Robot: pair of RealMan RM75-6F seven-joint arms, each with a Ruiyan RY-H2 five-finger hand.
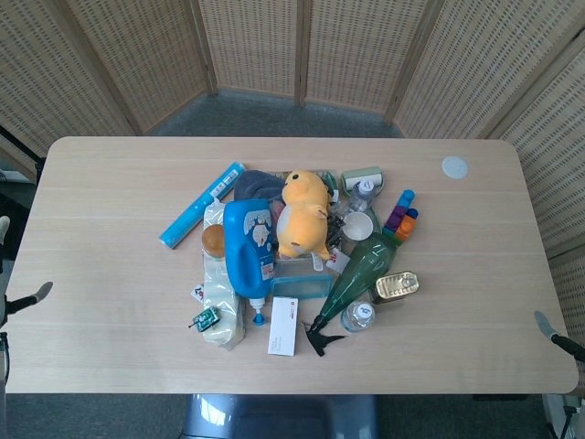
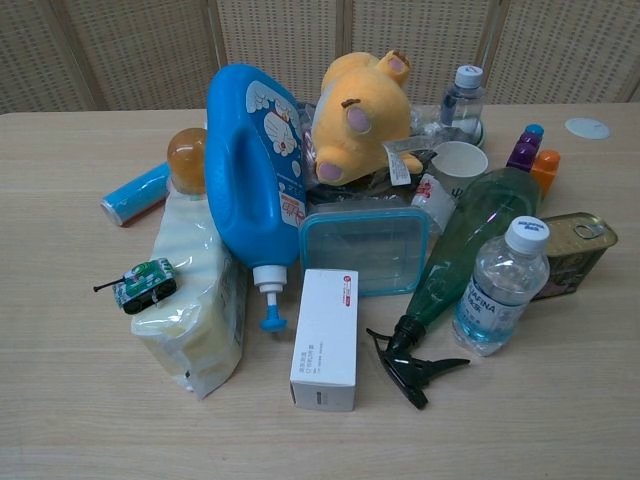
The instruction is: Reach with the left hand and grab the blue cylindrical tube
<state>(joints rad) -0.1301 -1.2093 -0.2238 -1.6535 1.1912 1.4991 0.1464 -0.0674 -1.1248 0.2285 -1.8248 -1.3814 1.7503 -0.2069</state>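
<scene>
The blue cylindrical tube [image 1: 201,205] lies slanted on the table at the left of the pile, beside a cream pouch; in the chest view the blue tube [image 2: 135,194] shows its end next to an amber jar [image 2: 186,155]. Only a grey tip of my left hand [image 1: 29,299] pokes in at the left edge of the head view, far from the tube. A similar grey tip of my right hand [image 1: 548,329] shows at the right edge. The chest view shows neither hand.
The pile holds a blue detergent bottle [image 2: 250,170], a yellow plush [image 2: 362,120], a cream pouch [image 2: 195,300] with a toy tank [image 2: 145,283], a white box [image 2: 327,338], a green spray bottle [image 2: 460,250], a water bottle [image 2: 497,288] and a tin can [image 2: 575,252].
</scene>
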